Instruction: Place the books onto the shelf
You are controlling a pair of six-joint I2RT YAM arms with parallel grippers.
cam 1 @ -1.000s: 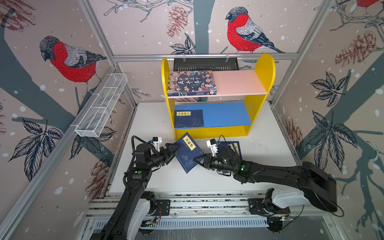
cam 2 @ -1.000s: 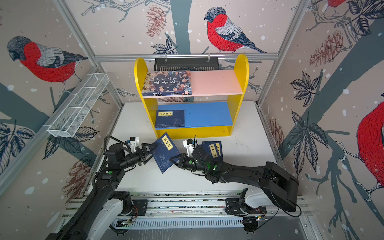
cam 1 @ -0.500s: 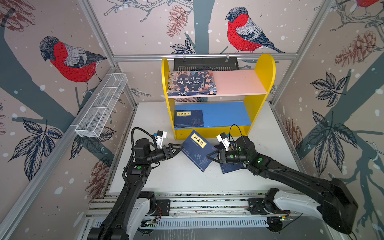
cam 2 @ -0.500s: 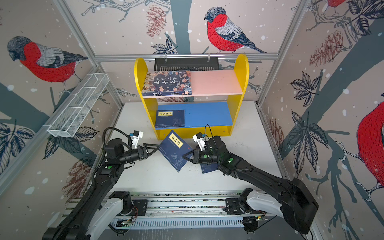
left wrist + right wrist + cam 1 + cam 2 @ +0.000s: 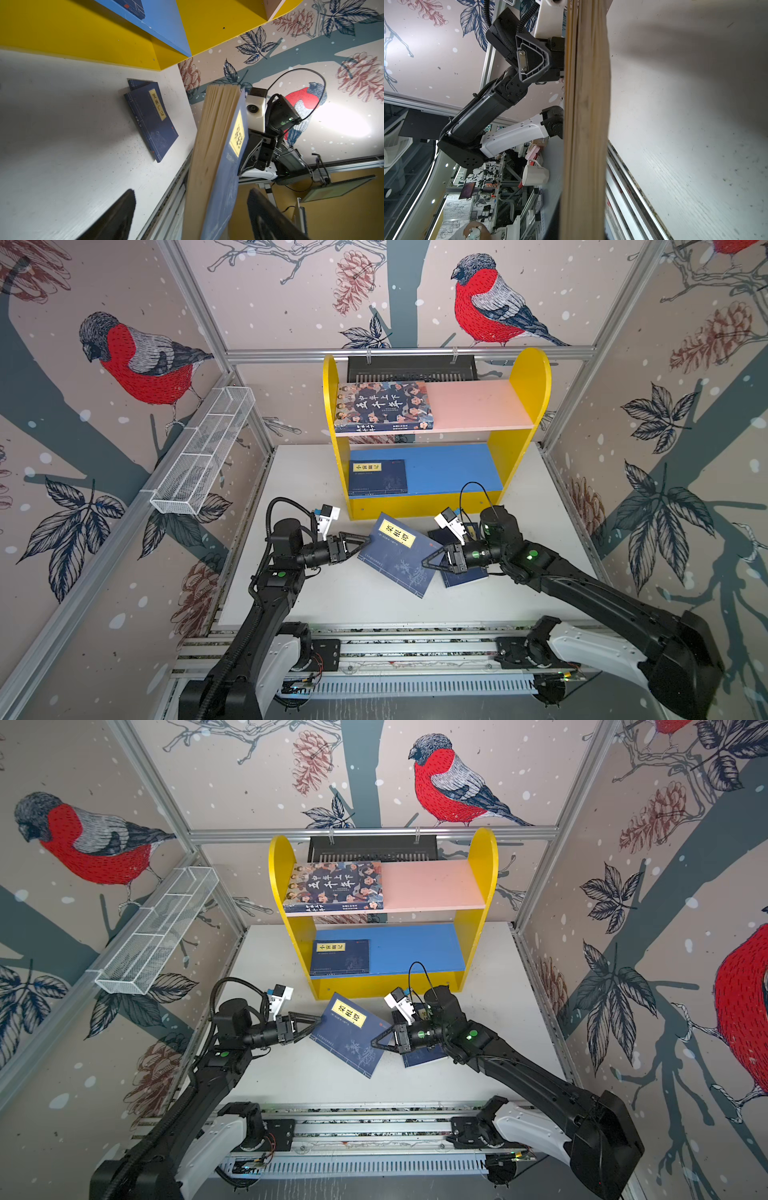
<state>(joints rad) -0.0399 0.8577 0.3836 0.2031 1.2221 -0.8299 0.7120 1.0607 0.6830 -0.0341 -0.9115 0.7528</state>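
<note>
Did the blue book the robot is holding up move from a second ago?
Yes. The navy book, pinched by the right gripper, has shifted a little rightward along the front of the yellow shelf.

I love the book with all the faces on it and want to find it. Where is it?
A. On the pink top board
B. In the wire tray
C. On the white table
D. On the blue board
A: the book with faces lies flat on the pink upper board of the shelf.
</note>
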